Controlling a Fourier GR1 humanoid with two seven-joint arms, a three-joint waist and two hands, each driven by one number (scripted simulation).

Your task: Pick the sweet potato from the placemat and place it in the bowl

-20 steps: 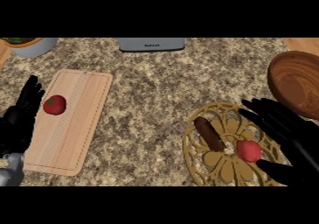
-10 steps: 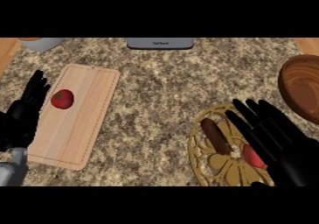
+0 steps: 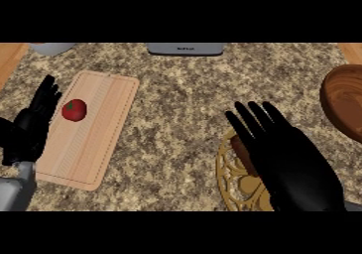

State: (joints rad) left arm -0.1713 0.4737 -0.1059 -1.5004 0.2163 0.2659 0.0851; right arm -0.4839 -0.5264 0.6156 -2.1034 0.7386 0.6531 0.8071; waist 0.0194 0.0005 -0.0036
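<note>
Right now the right hand point(image 3: 293, 158) hovers flat over the gold openwork placemat point(image 3: 229, 173), fingers straight and spread wide, holding nothing. Under its fingers only a brown sliver of the sweet potato point(image 3: 243, 153) shows at the placemat's upper left; the rest is hidden.

The chief risk, as a judgement, is a blind grasp: the palm covers nearly the whole mat, so the fingers could close beside the sweet potato, or on something else lying hidden there, or nudge the potato off the mat onto the counter point(image 3: 183, 99).

The wooden bowl point(image 3: 348, 104) sits at the right edge, near the placemat, and what shows of its inside holds nothing. On the left, a cutting board point(image 3: 95, 144) carries a red tomato point(image 3: 74, 109). The left hand point(image 3: 30, 131) rests open at the board's left edge, fingers up.
</note>
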